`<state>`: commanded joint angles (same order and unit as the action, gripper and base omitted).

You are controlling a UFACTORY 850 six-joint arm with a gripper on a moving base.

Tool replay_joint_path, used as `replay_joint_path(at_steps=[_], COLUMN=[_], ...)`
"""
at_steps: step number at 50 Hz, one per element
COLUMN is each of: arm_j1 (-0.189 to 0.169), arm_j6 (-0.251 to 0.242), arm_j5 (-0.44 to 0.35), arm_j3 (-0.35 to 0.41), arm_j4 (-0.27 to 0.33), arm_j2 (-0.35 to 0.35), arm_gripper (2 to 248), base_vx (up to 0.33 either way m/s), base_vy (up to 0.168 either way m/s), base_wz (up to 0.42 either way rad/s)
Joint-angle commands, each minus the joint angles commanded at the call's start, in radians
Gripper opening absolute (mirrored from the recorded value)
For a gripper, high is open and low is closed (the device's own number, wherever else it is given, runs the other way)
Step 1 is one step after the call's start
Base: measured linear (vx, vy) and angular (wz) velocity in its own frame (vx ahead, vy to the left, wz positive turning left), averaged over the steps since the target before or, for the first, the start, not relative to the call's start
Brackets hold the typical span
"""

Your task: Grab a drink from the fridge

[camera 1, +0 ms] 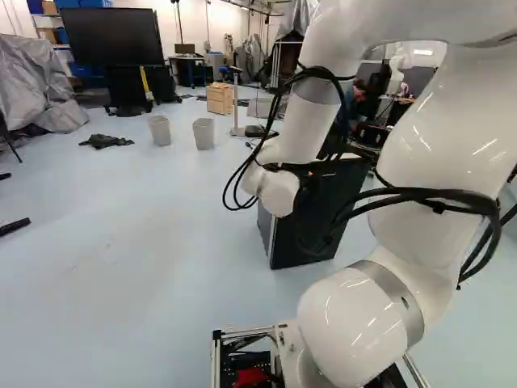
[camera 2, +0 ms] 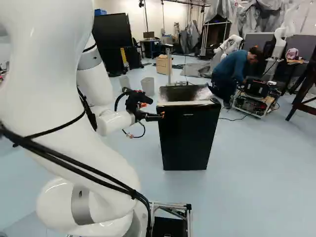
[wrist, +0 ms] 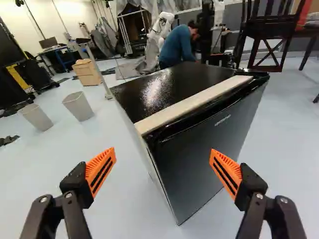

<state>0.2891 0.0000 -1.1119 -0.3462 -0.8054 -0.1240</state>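
Observation:
My gripper (camera 2: 161, 115) is beside the upper left edge of the fridge (camera 2: 188, 138) in the right base view. Seen from the wrist, the gripper (wrist: 163, 172) stands wide open with nothing held, and the fridge (wrist: 199, 154) is ahead of its fingers, its near corner lying between their directions. The fridge is small and black, with a light strip along the top front edge and its door shut. In the left base view the arm partly hides the fridge (camera 1: 279, 234). No drink shows.
Two grey bins (wrist: 78, 106) and a wooden drawer unit (wrist: 86, 72) stand beyond the fridge's left side. A dark chair (wrist: 266, 35) is behind it to the right. Another robot (camera 2: 286, 29) stands at the back, near a crouching person and a cart (camera 2: 254, 101).

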Motion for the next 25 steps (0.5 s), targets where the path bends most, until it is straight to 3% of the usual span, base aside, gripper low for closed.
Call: replay_joint_path(at_steps=[25], arm_j1=[0.093], arm_j6=[0.000], arm_j5=[-0.113], arm_j3=[-0.039], arm_j4=[-0.190], arm_j2=[-0.111], arm_gripper=[247], base_vx=[0.000], base_vy=[0.000], base_wz=[0.000])
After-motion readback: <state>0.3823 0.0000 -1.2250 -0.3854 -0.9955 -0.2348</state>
